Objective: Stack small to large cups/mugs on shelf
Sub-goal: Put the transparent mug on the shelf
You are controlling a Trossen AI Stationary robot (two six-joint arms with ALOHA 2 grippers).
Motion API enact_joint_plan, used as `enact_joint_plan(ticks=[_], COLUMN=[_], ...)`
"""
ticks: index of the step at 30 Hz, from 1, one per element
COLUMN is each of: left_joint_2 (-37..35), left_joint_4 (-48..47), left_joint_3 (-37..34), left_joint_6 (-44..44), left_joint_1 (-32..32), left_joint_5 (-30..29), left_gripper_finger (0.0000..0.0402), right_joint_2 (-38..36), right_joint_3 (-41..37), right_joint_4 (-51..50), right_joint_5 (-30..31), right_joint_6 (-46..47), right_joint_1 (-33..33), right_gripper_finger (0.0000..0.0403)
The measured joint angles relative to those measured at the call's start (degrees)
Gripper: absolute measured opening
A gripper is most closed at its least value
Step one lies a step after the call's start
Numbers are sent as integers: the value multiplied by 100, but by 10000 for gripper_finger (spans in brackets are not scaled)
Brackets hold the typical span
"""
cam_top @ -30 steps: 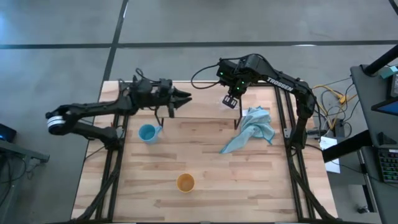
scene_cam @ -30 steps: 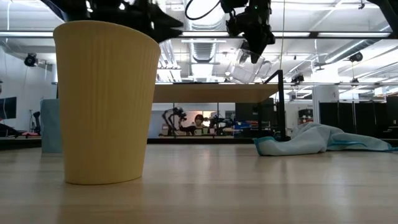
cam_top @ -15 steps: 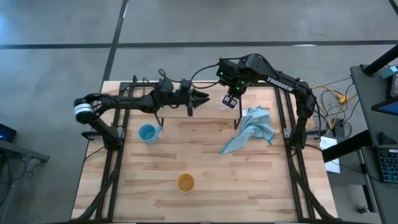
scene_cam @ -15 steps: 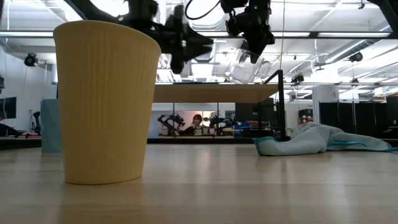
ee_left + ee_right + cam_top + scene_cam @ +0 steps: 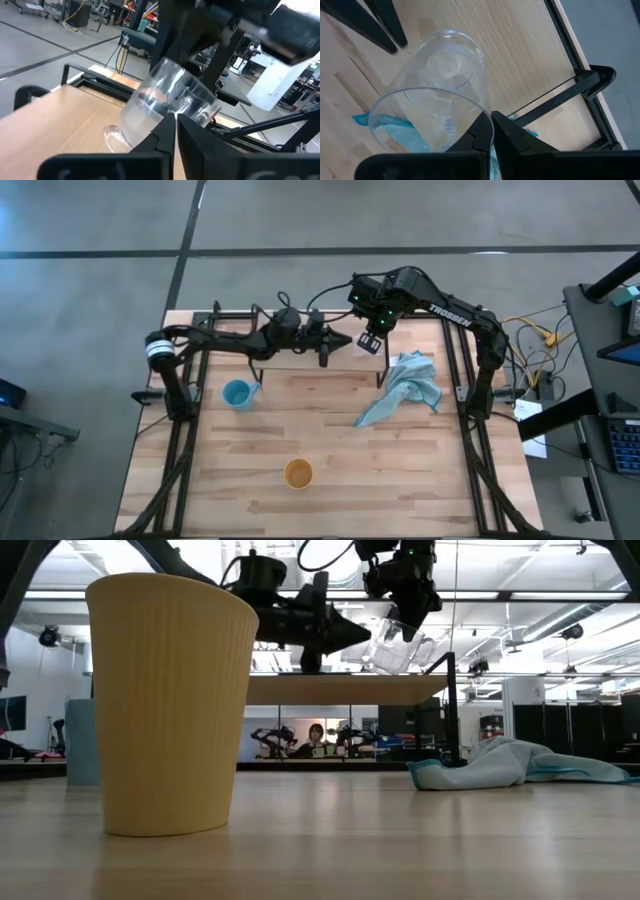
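Note:
The tiny clear cup (image 5: pixel 440 85) hangs tilted just above the light-wood shelf (image 5: pixel 340 690), with my right gripper (image 5: pixel 490 117) shut on it. My left gripper (image 5: pixel 176 120) is shut and reaches in level from the table's left, its tips right beside the cup (image 5: pixel 165 105). The light blue mug (image 5: pixel 238 393) stands on the table left of the middle. The orange-yellow cup (image 5: pixel 298 473) stands upright near the front edge and fills the left of the low view. My right gripper pinches the clear cup's wall at the rim (image 5: pixel 481 109) between its two fingers, coming from above. The cup hangs tilted, its base (image 5: pixel 116 139) lowest and close over the shelf board. My left gripper's shut fingertips (image 5: pixel 170 125) stand at the cup's side; whether they touch it I cannot tell.
A crumpled light blue cloth (image 5: pixel 405 385) lies on the table to the right of the shelf. The shelf's thin black legs (image 5: pixel 450 710) stand at the far side of the table. Black frame rails (image 5: pixel 185 450) run along both table sides.
My left gripper has swung toward the table's right edge, along the shelf, up to the clear cup, and has shut. My right gripper and the cup have kept still.

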Motion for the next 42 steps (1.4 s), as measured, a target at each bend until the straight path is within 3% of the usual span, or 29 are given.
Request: enact_joint_plan(ticks=[42], left_joint_2=[278], left_joint_4=[-18], left_joint_3=[-16], left_joint_6=[-282], left_joint_1=[-16], left_joint_5=[-275], left_gripper_finger=[4], right_joint_2=[0], right_joint_3=[0], right_joint_4=[117], right_joint_5=[-44], right_joint_6=[-79], right_joint_1=[-1], right_gripper_finger=[9])
